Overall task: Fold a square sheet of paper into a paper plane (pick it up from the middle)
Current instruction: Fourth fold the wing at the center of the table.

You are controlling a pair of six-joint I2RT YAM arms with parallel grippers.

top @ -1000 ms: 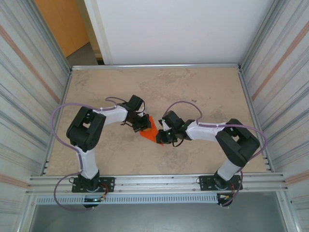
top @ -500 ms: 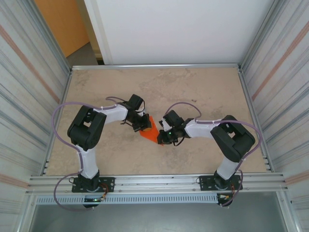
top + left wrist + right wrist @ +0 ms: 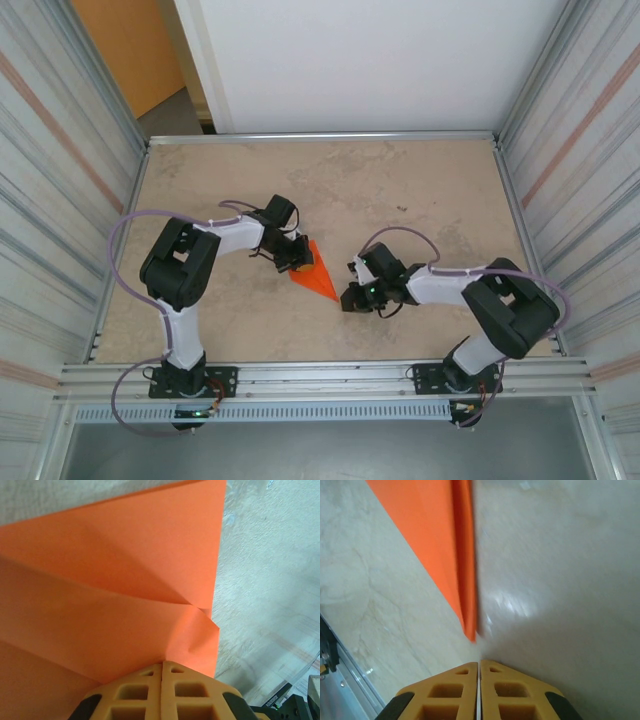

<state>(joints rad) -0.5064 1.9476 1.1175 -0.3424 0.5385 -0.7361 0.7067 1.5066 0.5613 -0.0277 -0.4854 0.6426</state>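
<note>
paper plane [image 3: 110,575], left wrist view: cut off at top, left and bottom; near part hidden behind the left gripper [image 3: 161,666].
its tip, right wrist view: blurred; wide end cut off.

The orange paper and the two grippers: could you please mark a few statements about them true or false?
1. The left gripper is shut on the orange paper. True.
2. The right gripper holds the paper's tip. False: it is shut on nothing, and the tip lies just ahead of it.
3. The paper is a flat, unfolded square. False: it is folded to a narrow point.
4. Seen from above, the paper lies between the two grippers. True.
</note>
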